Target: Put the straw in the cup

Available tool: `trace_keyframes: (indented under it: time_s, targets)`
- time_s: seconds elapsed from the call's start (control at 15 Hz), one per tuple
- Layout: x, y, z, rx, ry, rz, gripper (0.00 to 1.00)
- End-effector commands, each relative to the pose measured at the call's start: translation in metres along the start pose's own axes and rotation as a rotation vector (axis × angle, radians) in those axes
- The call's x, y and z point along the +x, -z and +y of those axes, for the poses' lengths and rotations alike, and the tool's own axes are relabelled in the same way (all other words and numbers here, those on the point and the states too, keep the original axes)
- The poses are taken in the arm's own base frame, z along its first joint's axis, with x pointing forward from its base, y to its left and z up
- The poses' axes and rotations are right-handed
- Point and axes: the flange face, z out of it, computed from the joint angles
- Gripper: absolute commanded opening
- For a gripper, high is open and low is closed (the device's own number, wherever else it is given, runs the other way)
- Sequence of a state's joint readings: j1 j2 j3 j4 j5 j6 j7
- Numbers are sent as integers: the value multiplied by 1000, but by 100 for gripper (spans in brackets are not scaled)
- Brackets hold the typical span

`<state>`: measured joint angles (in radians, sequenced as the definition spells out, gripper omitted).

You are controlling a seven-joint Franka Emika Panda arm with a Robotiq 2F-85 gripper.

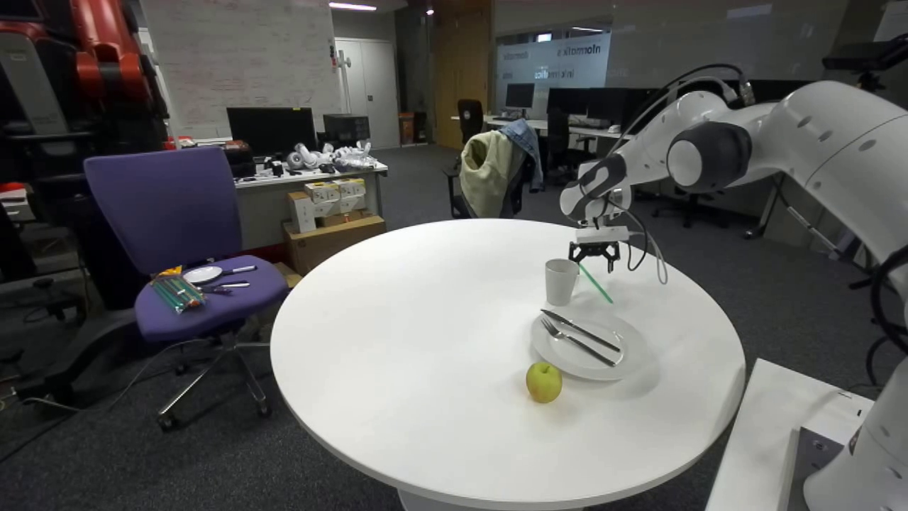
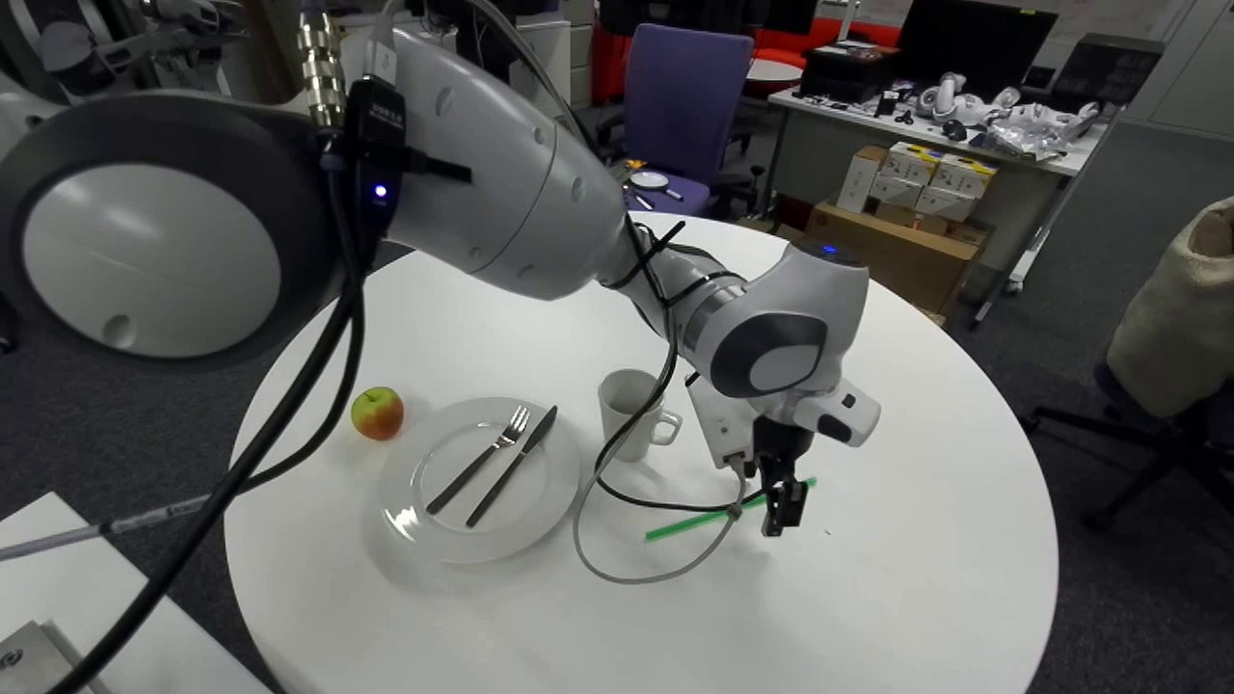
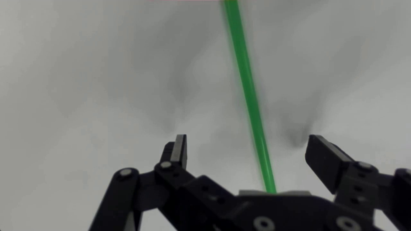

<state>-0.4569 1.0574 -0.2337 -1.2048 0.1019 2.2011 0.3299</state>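
The straw is a thin green tube lying on the table, seen in both exterior views (image 1: 596, 284) (image 2: 684, 525). In the wrist view the straw (image 3: 247, 80) runs between the two fingers, with a gap on each side. The cup is white and stands upright beside the straw in both exterior views (image 1: 560, 284) (image 2: 622, 407); its handle shows in an exterior view. It is out of the wrist view. My gripper (image 1: 592, 262) is open and empty, low over the end of the straw farther from the plate. It also shows in the wrist view (image 3: 248, 141).
A white plate (image 1: 543, 349) with a fork (image 1: 578, 342) and a knife (image 1: 582, 330) lies near the cup. A yellow-green apple (image 1: 544, 383) sits beside the plate. Everything is on a round white table (image 1: 411, 341). A loose cable (image 2: 656, 579) hangs from the arm over the straw.
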Motion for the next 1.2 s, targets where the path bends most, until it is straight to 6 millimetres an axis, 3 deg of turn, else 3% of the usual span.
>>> trace_keyframes:
  time_s: [0.0,0.2,0.27,0.4,0.6,1.0,1.13]
  targets:
    - [8,6,11,98,-10,-32,100]
    - [11,0,17,122,-12,-55,100]
    - [12,-1,19,125,-12,-58,75]
    - [13,-3,22,123,-3,-55,68]
    - [16,0,22,122,4,-50,42]
    - [17,4,20,117,4,-47,0]
    - [13,7,18,111,-18,-38,0]
